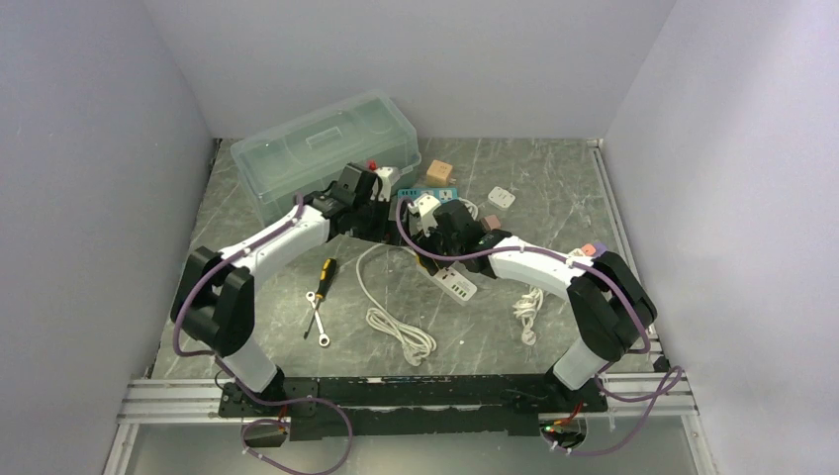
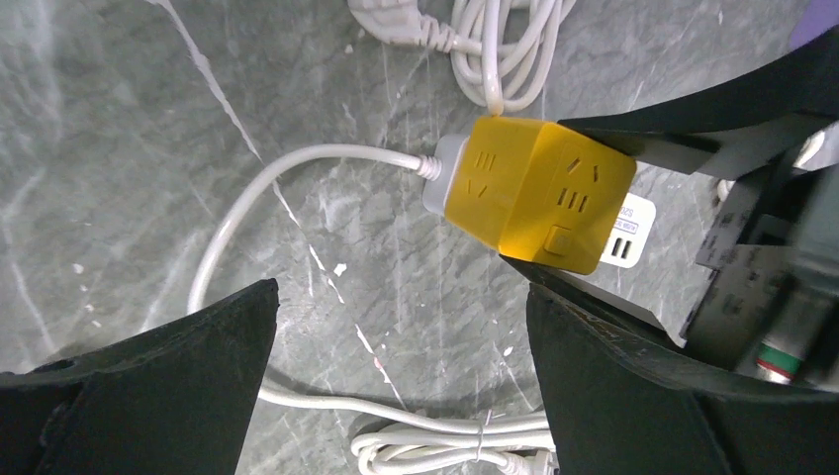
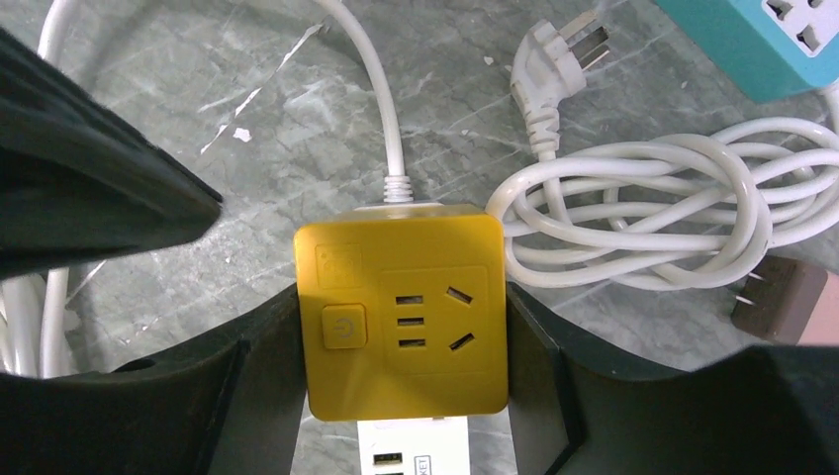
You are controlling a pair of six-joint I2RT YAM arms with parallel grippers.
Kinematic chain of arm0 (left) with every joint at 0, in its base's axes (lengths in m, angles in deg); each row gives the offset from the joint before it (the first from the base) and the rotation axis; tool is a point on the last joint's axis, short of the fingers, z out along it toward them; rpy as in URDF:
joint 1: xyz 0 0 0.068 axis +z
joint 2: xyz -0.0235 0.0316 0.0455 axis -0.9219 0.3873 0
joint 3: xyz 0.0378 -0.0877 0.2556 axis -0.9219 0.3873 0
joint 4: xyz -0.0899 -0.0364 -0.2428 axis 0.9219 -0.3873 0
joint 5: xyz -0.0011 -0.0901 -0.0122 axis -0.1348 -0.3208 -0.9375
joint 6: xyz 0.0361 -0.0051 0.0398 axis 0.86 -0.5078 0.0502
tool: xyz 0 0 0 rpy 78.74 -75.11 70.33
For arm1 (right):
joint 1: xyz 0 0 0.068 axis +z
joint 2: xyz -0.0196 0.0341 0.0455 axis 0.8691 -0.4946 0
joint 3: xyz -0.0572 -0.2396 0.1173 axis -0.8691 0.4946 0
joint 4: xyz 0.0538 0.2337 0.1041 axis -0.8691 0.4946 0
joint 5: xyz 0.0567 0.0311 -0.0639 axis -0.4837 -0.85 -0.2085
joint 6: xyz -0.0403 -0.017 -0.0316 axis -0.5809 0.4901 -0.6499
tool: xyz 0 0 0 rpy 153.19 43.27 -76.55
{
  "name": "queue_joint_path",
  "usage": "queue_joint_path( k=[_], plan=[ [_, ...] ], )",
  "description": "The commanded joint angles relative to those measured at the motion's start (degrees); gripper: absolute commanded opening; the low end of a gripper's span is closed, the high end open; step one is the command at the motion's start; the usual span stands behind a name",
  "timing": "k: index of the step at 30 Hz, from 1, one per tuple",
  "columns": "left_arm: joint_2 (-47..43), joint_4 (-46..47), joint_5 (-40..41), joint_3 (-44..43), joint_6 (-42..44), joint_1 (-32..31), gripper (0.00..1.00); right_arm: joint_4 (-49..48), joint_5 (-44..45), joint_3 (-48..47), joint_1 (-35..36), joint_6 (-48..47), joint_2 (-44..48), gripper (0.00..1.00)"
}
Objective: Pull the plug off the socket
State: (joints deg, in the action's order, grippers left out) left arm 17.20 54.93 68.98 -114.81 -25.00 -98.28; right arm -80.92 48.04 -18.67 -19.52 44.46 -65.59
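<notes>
My right end effector [image 3: 401, 341] grips the yellow cube [image 3: 416, 257] by both sides to brace it; left end effector [image 2: 401, 346] hangs wide open, empty.

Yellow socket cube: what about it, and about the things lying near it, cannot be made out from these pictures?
Top external view: the yellow socket cube is hidden under the right gripper.
Right wrist view: the gripper's fingers cover the cube's sides; whether they press on it is unclear.
Right wrist view: the white USB strip is cut off by the bottom edge, the brown plug by the right edge.
</notes>
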Motion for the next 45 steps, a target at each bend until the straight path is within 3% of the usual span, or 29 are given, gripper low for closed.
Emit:
queue_joint_path(
  k=[1, 2, 3, 16, 34, 45],
  plan=[
    [2.8, 1.2, -4.2, -0.9, -1.8, -0.5, 0.98, -2.5, 2.9, 0.6, 0.2, 3.4, 1.1, 0.08],
    [3.3, 1.2, -4.4, -0.9, -2.2, -0.5, 0.98, -3.4, 3.3, 1.4, 0.0, 3.9, 1.8, 0.01],
    [3.7, 1.2, -4.6, -1.0, -2.4, -0.5, 0.98, -4.6, 3.5, 2.4, -0.2, 5.7, 2.7, 0.0],
    [12.1, 2.0, -8.0, -2.6, -6.6, -0.2, 0.98, -22.1, 2.2, 15.0, 0.0, 10.3, 13.3, 0.0],
    [12.9, 9.7, -14.3, 2.0, -15.0, 2.5, 0.97, -28.2, 4.6, 18.2, 4.3, 11.4, 15.8, 0.0],
    [14.1, 12.1, -16.4, 3.1, -17.8, 2.5, 0.72, -29.0, 8.8, 16.8, 8.0, 11.5, 14.0, 0.0]
  ],
)
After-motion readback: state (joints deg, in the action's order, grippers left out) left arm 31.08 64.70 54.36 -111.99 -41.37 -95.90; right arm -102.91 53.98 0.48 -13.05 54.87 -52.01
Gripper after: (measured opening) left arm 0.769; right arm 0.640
